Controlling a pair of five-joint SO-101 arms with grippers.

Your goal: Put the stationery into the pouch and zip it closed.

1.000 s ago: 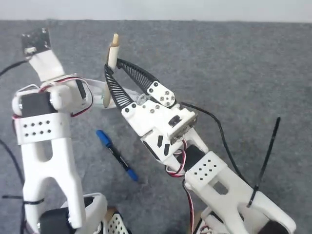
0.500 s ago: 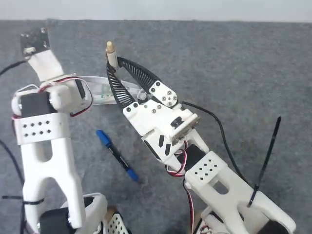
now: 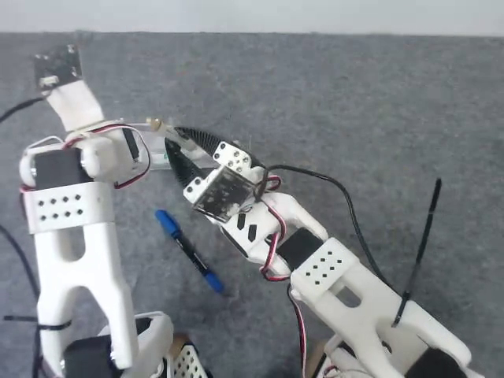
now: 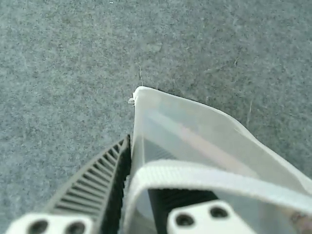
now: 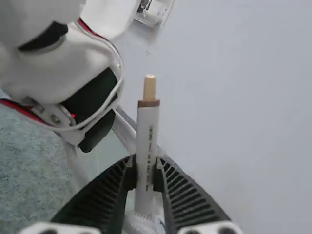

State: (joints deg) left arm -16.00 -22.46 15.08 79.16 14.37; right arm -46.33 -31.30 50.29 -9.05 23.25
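Observation:
My right gripper (image 3: 170, 143) is shut on a white pen with a tan tip (image 3: 161, 126), held tip up with its lower end at the translucent pouch (image 3: 160, 151). In the right wrist view the white pen (image 5: 146, 131) stands clamped in my right gripper (image 5: 145, 165). My left gripper (image 4: 139, 163) is shut on the edge of the pouch (image 4: 209, 146), holding it up off the table; its white zipper band (image 4: 204, 175) curves across the open mouth, and something pale pink shows inside. A blue pen (image 3: 187, 250) lies on the grey surface between the two arms.
The table is covered in grey felt (image 3: 378, 110), with free room to the right and at the back. A black cable (image 3: 346, 197) and a black zip tie (image 3: 421, 244) run along the right arm. The left arm's white body (image 3: 71, 205) stands at the left.
My right gripper has swung down and to the left, turning the white pen tip up, its lower end now at the pouch. The left arm and blue pen have not moved.

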